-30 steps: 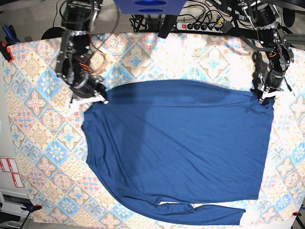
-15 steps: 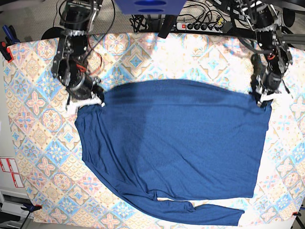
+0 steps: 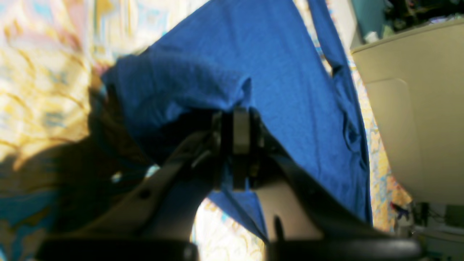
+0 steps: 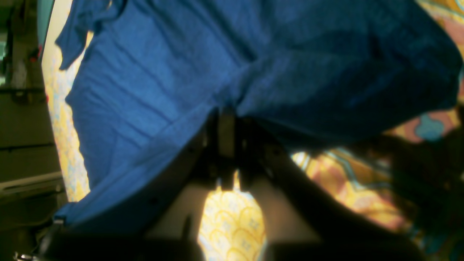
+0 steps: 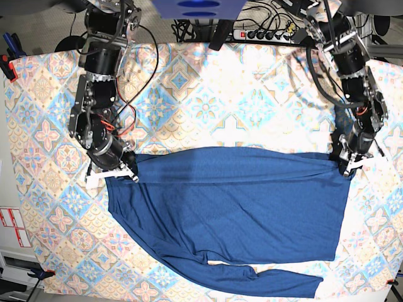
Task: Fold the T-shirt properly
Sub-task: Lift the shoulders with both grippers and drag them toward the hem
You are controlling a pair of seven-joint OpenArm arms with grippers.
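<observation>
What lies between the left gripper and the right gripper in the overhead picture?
In the base view, the upper edge of the dark blue shirt spans the stretch between the left gripper and the right gripper.

"How do the two arms stand?"

"Both arms come from the upper side of the base view, well apart from each other. They reach toward the lower part of it."

"And the left gripper (image 3: 235, 112), please?"

"Its fingertips are closed together. In the base view it is near the right edge."

"What is with the right gripper (image 4: 226, 112)?"

"This one also is closed, its fingertips pressed together. In the base view it is on the left side, a little lower than the other."
</observation>
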